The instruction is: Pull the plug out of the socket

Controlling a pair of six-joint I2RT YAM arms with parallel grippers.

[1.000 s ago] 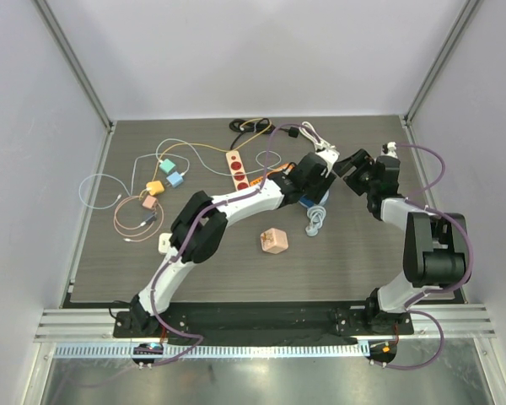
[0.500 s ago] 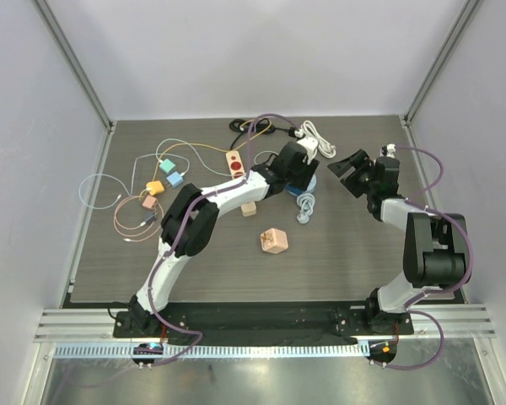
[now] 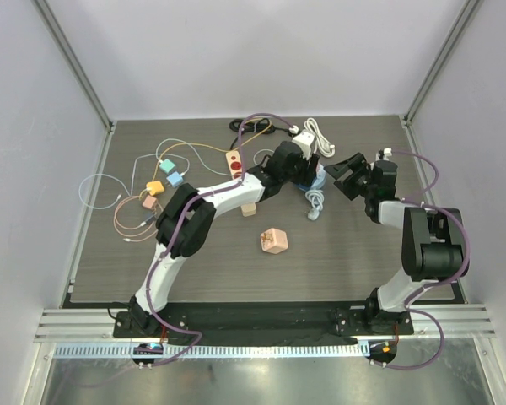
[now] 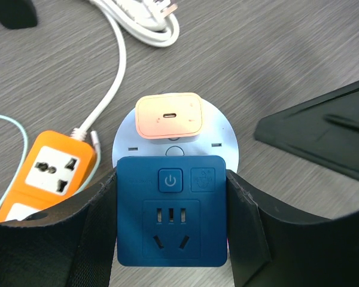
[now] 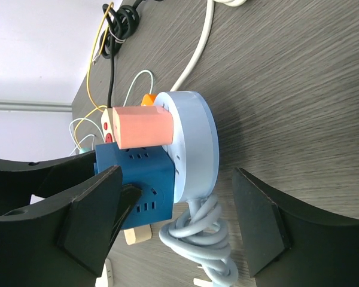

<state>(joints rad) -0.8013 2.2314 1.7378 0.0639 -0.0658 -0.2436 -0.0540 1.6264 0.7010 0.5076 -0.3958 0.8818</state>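
A round light-blue socket [image 4: 222, 133] carries a dark blue cube plug [image 4: 172, 209] and a salmon plug [image 4: 167, 116] on its face. My left gripper [image 4: 172, 179] is shut on the blue cube plug, one finger on each side. In the top view this gripper [image 3: 300, 171] holds the socket [image 3: 314, 179] at the table's back centre. My right gripper [image 3: 344, 175] is open just right of it. In the right wrist view the socket [image 5: 194, 140], blue plug [image 5: 137, 179] and salmon plug [image 5: 140, 127] lie between its spread fingers [image 5: 260, 221], untouched. The socket's coiled cable [image 5: 206, 242] hangs down.
An orange power strip [image 4: 48, 173] and a white cable [image 4: 140, 27] lie by the socket. A pink cube [image 3: 274, 241], a small beige block [image 3: 250, 208], a red-socket strip [image 3: 235, 164] and several coloured adapters with thin cables [image 3: 163, 181] lie to the left.
My left gripper has carried the socket and plugs left and back. The coiled cable swung with it. My right gripper has shifted slightly left toward the socket.
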